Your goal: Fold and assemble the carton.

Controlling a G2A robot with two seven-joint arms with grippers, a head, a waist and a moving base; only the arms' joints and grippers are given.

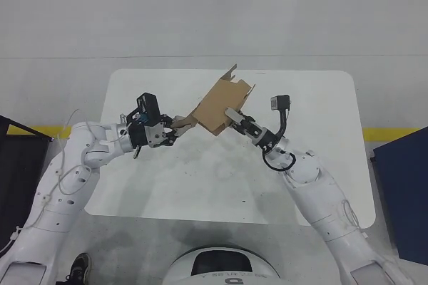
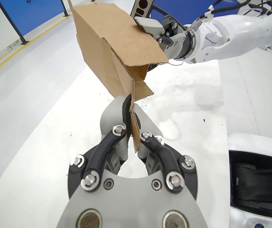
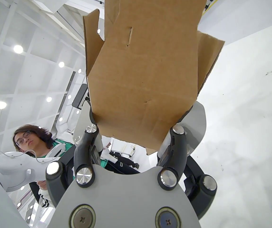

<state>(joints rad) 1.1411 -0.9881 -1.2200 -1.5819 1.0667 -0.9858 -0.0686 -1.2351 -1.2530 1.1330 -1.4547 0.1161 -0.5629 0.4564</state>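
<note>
A brown carton point(image 1: 218, 107), partly opened with loose flaps, hangs in the air over the far middle of the white table point(image 1: 321, 157), held between both arms. My left gripper point(image 1: 178, 122) is shut on a bottom flap at the carton's left corner; in the left wrist view the flap point(image 2: 133, 117) is pinched between the fingers point(image 2: 126, 110), below the carton body point(image 2: 117, 46). My right gripper point(image 1: 232, 117) is shut on the carton's right side, with one finger point(image 2: 149, 27) lying flat on the top panel. In the right wrist view the carton point(image 3: 148, 72) stands between the two fingers point(image 3: 92, 119).
Dark scuff marks dot the table point(image 2: 193, 100). Blue partition panels point(image 2: 31, 3) and a yellow floor line point(image 1: 396, 133) lie beyond the table. Dark blue units point(image 1: 414, 192) stand at the right, a black one point(image 1: 3, 178) at the left.
</note>
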